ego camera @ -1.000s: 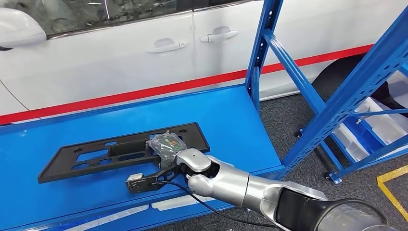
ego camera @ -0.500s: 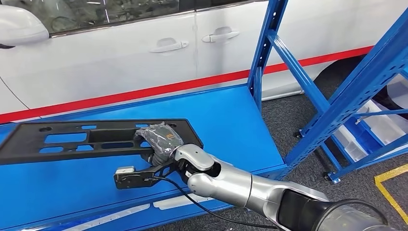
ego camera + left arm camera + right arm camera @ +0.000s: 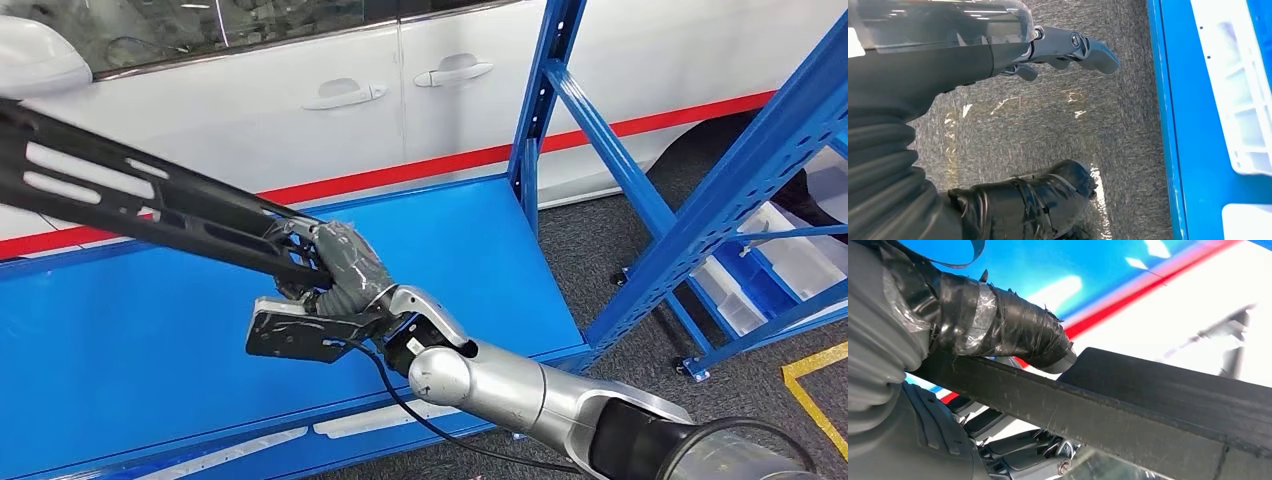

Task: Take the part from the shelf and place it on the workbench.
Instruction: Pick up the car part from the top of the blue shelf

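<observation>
Fingers [image 3: 1013, 335]: the right hand [image 3: 345, 270] is clamped on one end of the black part [image 3: 150, 205]; in the right wrist view a taped finger lies over the part's upper face with the others under it.
Left hand [image 3: 1068, 47]: hangs beside the blue shelf [image 3: 1198, 125], above grey floor; fingers apart, holding nothing.
Part position: above the shelf deck [image 3: 450, 250], clear of it, tilted, its far end rising away from the hand towards the white car [image 3: 300, 110].
Change: one second earlier the part lay flat on the deck under the hand. Half a second ago it was level but shifted away from the shelf upright [image 3: 545, 100]. Now it is off the deck and steeply angled.
Meaning: by my judgement the pick-up is done; the carry to the workbench is not yet begun.
Risk: a long part held at one end may swing or slip.
Cut off: the part's far end leaves the frame.
Unclear: how firm the hold is.
</observation>
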Controlling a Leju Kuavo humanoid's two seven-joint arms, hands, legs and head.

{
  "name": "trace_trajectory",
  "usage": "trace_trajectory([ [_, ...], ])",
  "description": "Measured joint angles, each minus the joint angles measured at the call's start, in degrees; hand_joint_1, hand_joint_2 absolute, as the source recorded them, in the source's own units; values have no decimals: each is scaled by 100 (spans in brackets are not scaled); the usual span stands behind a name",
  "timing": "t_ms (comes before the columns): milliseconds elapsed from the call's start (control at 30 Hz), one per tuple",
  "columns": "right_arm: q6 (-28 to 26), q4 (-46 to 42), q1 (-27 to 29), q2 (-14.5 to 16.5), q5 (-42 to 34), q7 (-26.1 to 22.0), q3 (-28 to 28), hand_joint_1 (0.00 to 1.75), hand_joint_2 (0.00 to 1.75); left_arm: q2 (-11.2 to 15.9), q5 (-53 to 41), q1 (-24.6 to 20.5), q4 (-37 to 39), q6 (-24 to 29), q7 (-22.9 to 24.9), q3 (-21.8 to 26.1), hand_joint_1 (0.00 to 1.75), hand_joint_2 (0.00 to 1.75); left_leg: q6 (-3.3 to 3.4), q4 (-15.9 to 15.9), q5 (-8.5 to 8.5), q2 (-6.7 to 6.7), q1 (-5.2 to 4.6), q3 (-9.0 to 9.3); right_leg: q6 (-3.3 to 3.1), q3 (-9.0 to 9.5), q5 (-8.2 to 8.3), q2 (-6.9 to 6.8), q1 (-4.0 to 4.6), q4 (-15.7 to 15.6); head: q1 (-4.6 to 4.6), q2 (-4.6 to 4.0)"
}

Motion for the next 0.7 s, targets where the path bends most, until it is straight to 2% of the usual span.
trace_trajectory([
  [67, -380, -149, 50, 2, -662, -482, -71, 175, 175, -13, -46, -7, 0, 93, 55, 0, 0, 175, -62, 418, -258, 6, 22, -189, -44, 9, 12, -13, -23, -13, -3, 0],
  [133, -676, -290, 111, 3, -1335, -905, -131, 175, 175, -38, -73, -8, 0, 199, 140, 0, 0, 175, -97, 1155, -567, 9, 36, -532, -67, 10, 16, -27, -20, -13, -4, 0],
  [167, -763, -347, 140, 3, -1543, -1015, -155, 175, 175, -51, -78, -3, 0, 233, 173, 0, 0, 175, -98, 1410, -630, 9, 41, -657, -68, 10, 17, -29, -15, -13, -4, 0],
  [200, -822, -398, 164, 3, -1676, -1071, -175, 175, 175, -61, -81, 2, 0, 257, 196, 0, 0, 175, -87, 1471, -591, 9, 41, -692, -68, 11, 17, -25, -8, -13, -4, 0],
  [233, -860, -444, 182, 3, -1783, -1103, -189, 175, 175, -68, -82, 5, 0, 276, 211, 0, 0, 175, -61, 1318, -459, 8, 39, -622, -68, 14, 17, -16, -1, -13, -4, 0],
  [300, -916, -545, 213, 3, -2141, -1208, -216, 175, 175, -71, -79, 2, 0, 320, 230, 0, 0, 175, 35, 583, -105, 7, 8, -264, -66, 22, 18, 2, 10, -14, -3, 0],
  [367, -930, -654, 259, 3, -2810, -1401, -256, 175, 175, -71, -65, -1, 0, 368, 250, 1, 0, 175, 112, 27, 66, 2, -43, 19, -41, 19, 31, 6, 15, -22, -3, 0],
  [433, -915, -744, 321, 3, -3473, -1568, -296, 175, 175, -72, -47, 8, 0, 397, 269, 2, 0, 175, 136, -86, 90, -8, -75, 69, 16, 14, 64, -1, 9, -52, -4, 0],
  [500, -905, -814, 376, 1, -3772, -1643, -340, 175, 175, -79, -38, 23, 0, 406, 281, 2, 0, 175, 168, -205, 181, 1, -42, 79, 83, -4, 32, -8, 13, -55, -1, 0],
  [533, -904, -849, 393, 0, -3822, -1664, -367, 175, 175, -83, -36, 27, 0, 409, 286, 2, 0, 175, 196, -276, 238, 12, -25, 85, 109, -40, -72, -9, 21, 27, 1, 0],
  [567, -905, -882, 402, -1, -3854, -1680, -394, 175, 175, -86, -33, 26, 0, 411, 289, 2, 0, 175, 217, -334, 286, 23, -9, 83, 123, -110, -247, -12, 27, 220, 4, 0],
  [633, -906, -925, 414, -2, -3917, -1700, -432, 175, 175, -89, -26, 17, 0, 413, 294, 2, 0, 175, 249, -337, 329, 34, -21, 35, 140, -313, -665, -15, 27, 868, 5, 0],
  [667, -907, -935, 426, -5, -3946, -1703, -442, 175, 175, -91, -23, 15, 0, 412, 297, 3, 0, 175, 250, -318, 339, 35, -22, 2, 154, -388, -791, -16, 23, 1158, 6, 0],
  [700, -908, -940, 439, -11, -3965, -1705, -447, 175, 175, -96, -22, 19, 0, 412, 299, 3, 0, 175, 248, -293, 349, 36, -19, -36, 172, -391, -816, -17, 16, 1290, 6, 0],
])
